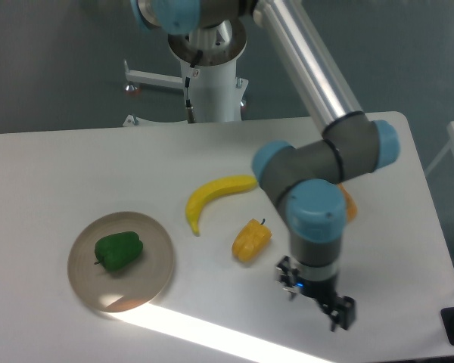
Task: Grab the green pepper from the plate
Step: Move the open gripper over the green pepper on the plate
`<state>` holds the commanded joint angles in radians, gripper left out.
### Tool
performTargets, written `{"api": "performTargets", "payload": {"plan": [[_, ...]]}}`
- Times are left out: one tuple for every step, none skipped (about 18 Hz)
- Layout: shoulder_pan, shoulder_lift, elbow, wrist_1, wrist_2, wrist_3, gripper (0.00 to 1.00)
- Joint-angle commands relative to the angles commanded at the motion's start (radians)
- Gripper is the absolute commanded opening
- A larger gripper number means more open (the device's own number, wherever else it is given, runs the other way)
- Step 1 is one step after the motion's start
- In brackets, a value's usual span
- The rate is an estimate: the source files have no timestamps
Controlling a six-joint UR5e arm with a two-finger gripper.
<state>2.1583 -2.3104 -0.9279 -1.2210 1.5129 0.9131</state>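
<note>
The green pepper [119,251] sits on the plate [155,276], a bit left of its middle. The plate lies on the white tabletop [53,174], on the left side. The gripper [318,299] hangs high over the near right part of the tabletop, well apart from the plate. Its jaws are open. A yellow banana [212,198] lies in the middle, and a yellow-orange pepper [251,240] lies just near of it, left of the arm
</note>
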Motion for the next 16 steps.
{"api": "performTargets", "payload": {"plan": [[-0.002,0.017,-0.018,0.0,-0.052,-0.029,1.0],[-0.003,0.034,-0.038,0.0,-0.094,-0.052,1.0],[-0.005,0.052,-0.063,0.002,-0.114,-0.08,1.0],[-0.006,0.072,-0.087,0.005,-0.12,-0.101,1.0],[-0.02,0.092,-0.113,0.006,-0.12,-0.108,1.0],[-0.026,0.112,-0.138,0.008,-0.12,-0.108,1.0],[-0.031,0.13,-0.166,0.008,-0.12,-0.108,1.0],[-0.04,0.144,-0.19,0.009,-0.119,-0.108,1.0],[-0.052,0.153,-0.215,0.014,-0.116,-0.099,1.0],[-0.064,0.158,-0.233,0.02,-0.114,-0.094,1.0],[-0.074,0.16,-0.238,0.021,-0.112,-0.089,1.0],[-0.087,0.158,-0.244,0.021,-0.111,-0.088,1.0],[-0.1,0.158,-0.252,0.021,-0.111,-0.088,1.0],[-0.115,0.158,-0.258,0.021,-0.108,-0.088,1.0],[-0.132,0.158,-0.261,0.021,-0.108,-0.088,1.0],[-0.146,0.16,-0.261,0.018,-0.108,-0.088,1.0]]}}
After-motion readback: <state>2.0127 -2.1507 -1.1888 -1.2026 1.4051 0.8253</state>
